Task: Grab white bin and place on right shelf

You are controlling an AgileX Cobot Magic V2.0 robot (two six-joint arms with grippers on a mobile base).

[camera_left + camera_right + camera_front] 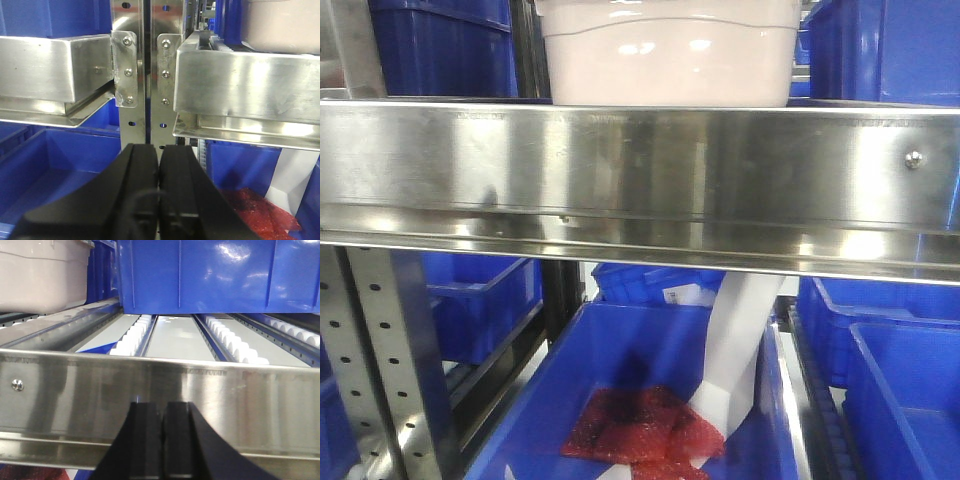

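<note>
The pale pinkish-white bin [668,55] stands on the stainless-steel shelf behind its tall shiny front lip [640,180]. It also shows at the top right of the left wrist view [282,25] and at the top left of the right wrist view [42,275]. My left gripper [159,150] is shut and empty, in front of the perforated uprights [135,60], left of and below the bin. My right gripper [162,407] is shut and empty, close to the shelf lip [160,395], right of the bin.
Blue bins flank the white bin on the shelf [440,50] [215,275]. White roller tracks [135,335] run along the shelf bed. Below, a blue bin [620,400] holds red bubble-wrap bags [640,430] and a white sheet. A second steel shelf [50,65] lies left.
</note>
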